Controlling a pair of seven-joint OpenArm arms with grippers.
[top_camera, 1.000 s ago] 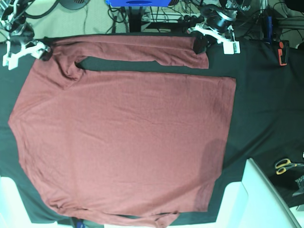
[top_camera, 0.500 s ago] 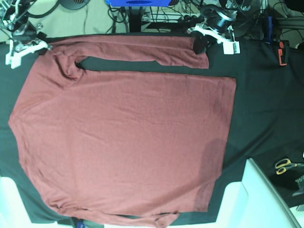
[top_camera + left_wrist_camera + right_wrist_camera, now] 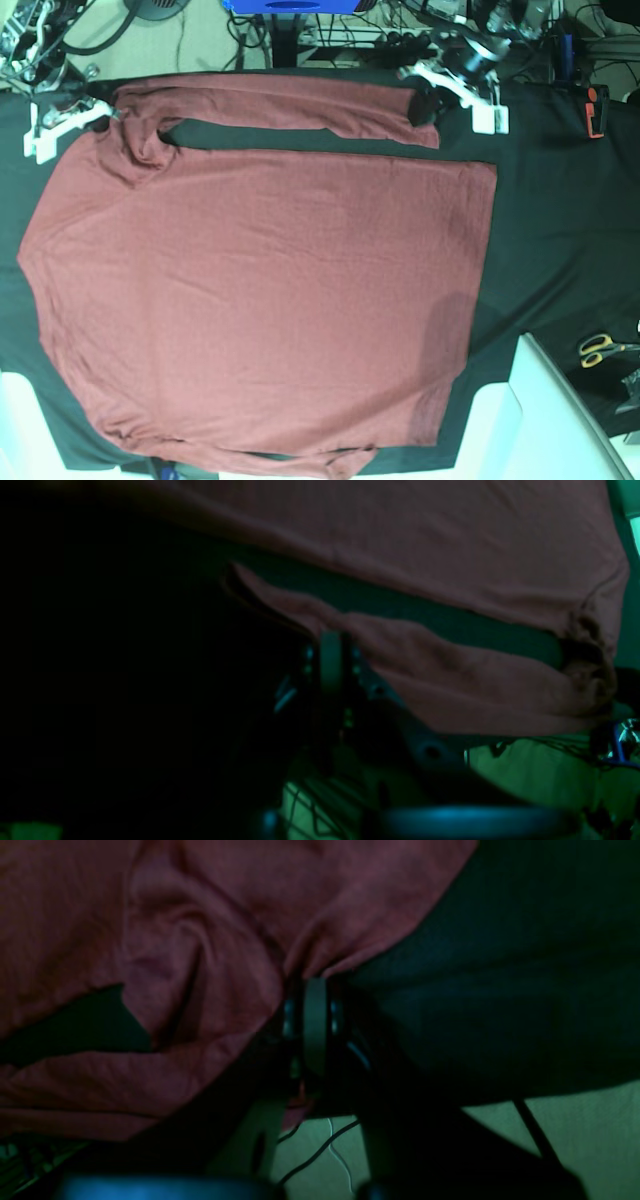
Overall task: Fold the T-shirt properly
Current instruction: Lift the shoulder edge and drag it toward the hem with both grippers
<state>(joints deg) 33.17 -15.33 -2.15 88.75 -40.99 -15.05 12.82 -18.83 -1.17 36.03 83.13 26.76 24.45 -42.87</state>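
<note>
The T-shirt (image 3: 260, 290) is lying spread flat across the black table cloth (image 3: 560, 230), one sleeve stretching along the far edge. The left gripper (image 3: 428, 103) is pinching the sleeve's cuff (jaws pressed together), while the right gripper (image 3: 100, 112) is pinching the shoulder cloth.

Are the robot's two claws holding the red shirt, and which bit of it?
Yes. The left gripper pinches the T-shirt at the sleeve's cuff end; the right gripper pinches it near the shoulder, where that sleeve starts.
</note>
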